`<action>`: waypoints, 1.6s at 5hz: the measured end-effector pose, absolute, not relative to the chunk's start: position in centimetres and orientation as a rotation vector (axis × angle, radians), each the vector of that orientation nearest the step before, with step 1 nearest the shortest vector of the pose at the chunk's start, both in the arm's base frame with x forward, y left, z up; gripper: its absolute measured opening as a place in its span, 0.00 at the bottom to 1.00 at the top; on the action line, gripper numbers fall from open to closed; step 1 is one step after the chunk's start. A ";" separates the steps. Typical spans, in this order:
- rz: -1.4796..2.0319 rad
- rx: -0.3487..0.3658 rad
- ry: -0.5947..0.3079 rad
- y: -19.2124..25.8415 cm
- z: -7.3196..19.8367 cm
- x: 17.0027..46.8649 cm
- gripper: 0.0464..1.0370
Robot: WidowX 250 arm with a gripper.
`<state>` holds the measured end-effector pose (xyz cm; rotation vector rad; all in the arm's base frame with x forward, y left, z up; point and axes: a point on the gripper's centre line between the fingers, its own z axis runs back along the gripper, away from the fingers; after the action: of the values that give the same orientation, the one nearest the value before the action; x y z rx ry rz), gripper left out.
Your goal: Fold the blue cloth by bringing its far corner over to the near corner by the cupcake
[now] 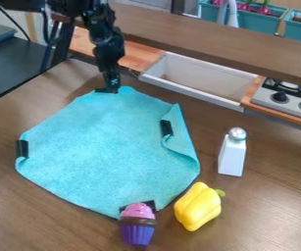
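The black gripper (112,88) hangs down at the upper left, its tip at the top corner of a turquoise cloth (107,147) lying on the brown table. Black clips or tape pieces mark the cloth's corners, one of them beside the gripper tip. The cloth's right edge is folded over, with a black piece (166,128) on it. At the cloth's bottom corner stands a toy cupcake (137,224) with a pink top and purple base. A yellow toy pepper (198,206) lies by the lower right edge. To the right stands a white shaker (232,153) with a silver top.
Behind the table (277,196) are a white sink basin (198,81) and a stove (288,95) with knobs. A brown shelf (218,41) crosses above them. Teal planters (254,19) stand at the top right, and a dark surface (12,63) lies at the left.
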<state>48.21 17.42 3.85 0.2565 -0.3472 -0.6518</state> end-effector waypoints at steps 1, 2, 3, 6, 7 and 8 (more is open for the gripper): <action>-0.643 0.264 -0.337 17.8 3.1 48.7 0.96; -0.630 0.270 -0.343 18.1 3.5 49.2 0.96; -0.630 0.262 -0.316 18.3 2.2 49.4 0.96; -0.624 0.290 -0.294 19.2 1.3 50.1 0.96; -0.622 0.288 -0.274 19.3 0.3 49.9 0.96; -0.629 0.295 -0.264 19.0 0.0 50.0 0.96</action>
<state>50.03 19.04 0.03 0.2951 -0.2639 -0.6290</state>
